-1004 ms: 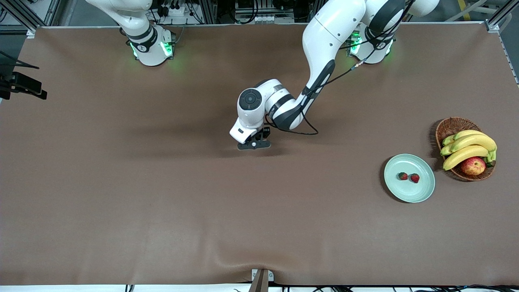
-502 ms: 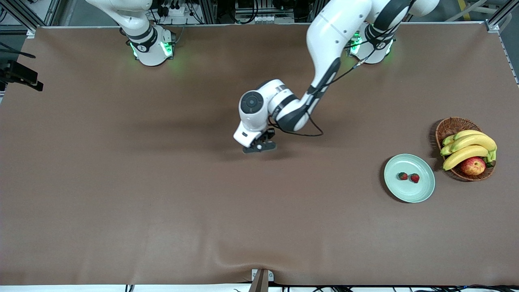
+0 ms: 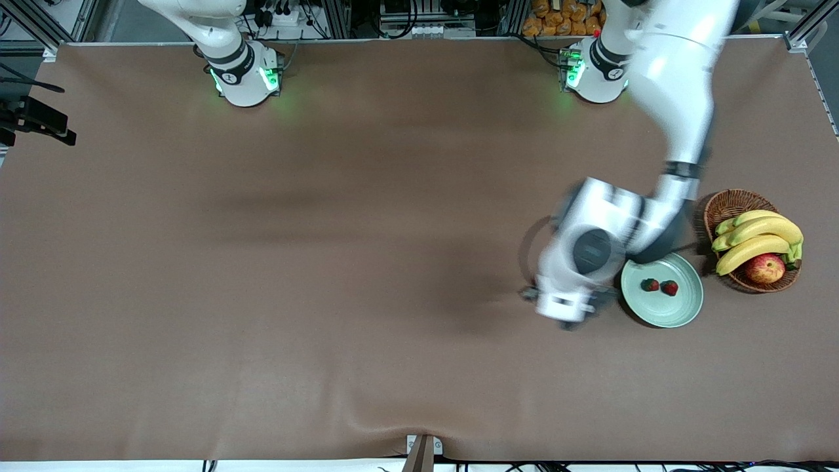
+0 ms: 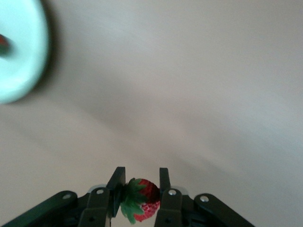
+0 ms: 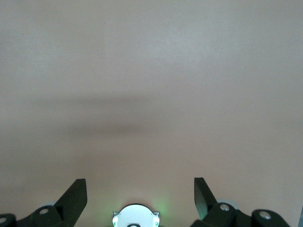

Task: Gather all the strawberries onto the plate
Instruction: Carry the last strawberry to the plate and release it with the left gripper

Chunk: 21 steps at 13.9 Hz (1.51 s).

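My left gripper (image 4: 140,177) is shut on a small red strawberry (image 4: 143,201) with a green leafy cap, pinched between both fingers. In the front view the left gripper (image 3: 565,309) hangs in the air beside the rim of the pale mint-green plate (image 3: 682,311), on the side toward the right arm's end. Two more strawberries (image 3: 650,284) (image 3: 670,288) lie side by side on the plate. The plate's edge (image 4: 21,71) shows in the left wrist view. My right gripper (image 5: 138,187) is open and holds nothing; it waits over bare table near its own base.
A brown wicker basket (image 3: 729,204) with bananas (image 3: 760,239) and a red-yellow apple (image 3: 765,268) stands close beside the plate, toward the left arm's end. The brown table cover (image 3: 328,295) stretches wide toward the right arm's end.
The left arm has swung from the table's middle to the plate's edge, carrying the strawberry. Its fingers closed only a moment ago. The right arm has not moved.
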Available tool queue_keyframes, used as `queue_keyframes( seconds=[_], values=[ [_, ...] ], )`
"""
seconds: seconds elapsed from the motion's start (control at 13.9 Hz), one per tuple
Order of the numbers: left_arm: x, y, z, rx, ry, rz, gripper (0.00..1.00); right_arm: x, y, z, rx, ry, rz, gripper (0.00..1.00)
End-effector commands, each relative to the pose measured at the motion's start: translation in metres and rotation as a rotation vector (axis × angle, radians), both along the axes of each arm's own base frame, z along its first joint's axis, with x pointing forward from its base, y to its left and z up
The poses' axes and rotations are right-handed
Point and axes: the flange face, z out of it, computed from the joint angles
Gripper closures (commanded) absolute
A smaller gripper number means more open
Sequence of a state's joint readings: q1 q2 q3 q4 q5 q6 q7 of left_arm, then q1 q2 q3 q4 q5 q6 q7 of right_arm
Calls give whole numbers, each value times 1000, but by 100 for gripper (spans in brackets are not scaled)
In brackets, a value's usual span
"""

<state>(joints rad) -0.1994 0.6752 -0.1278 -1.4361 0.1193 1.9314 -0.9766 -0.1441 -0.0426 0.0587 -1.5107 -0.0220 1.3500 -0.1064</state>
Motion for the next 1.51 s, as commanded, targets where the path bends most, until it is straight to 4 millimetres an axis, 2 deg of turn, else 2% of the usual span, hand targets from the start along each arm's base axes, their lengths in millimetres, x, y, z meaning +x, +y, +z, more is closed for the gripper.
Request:
queue_keyframes(
  seconds=[0.0,0.07,0.14,0.36,0.57,0.65,0.86,0.93,1.0,1.08,1.15,1.29,1.43],
  values=[
    [5,63,-12,67,33,28,100,-9,5,2,-3,-3,8,0],
    [10,87,-13,84,31,50,100,-10,5,2,-1,0,8,0],
    [11,100,-15,91,32,66,100,-10,5,2,-1,2,7,0],
    [8,138,-46,146,67,71,100,-16,6,1,0,50,-16,0],
    [-4,158,-67,153,84,78,100,-19,10,1,39,71,-38,0],
    [-5,160,-72,150,77,78,100,-20,4,1,74,71,-66,0],
    [-3,168,-75,146,61,84,100,-20,7,3,66,66,-56,0],
    [-2,167,-73,143,60,73,86,-19,6,4,62,61,-55,0],
    [-2,168,-72,140,60,60,29,-19,5,5,45,56,-54,0],
    [-2,169,-70,141,59,58,0,-19,3,8,17,52,-50,0],
    [-3,169,-69,143,64,58,0,-19,4,8,-10,52,-44,0],
    [-1,169,-53,145,45,58,0,-18,8,10,-5,51,-41,0],
    [2,167,-23,146,8,56,0,-18,11,9,-6,56,-44,0]
  ],
)
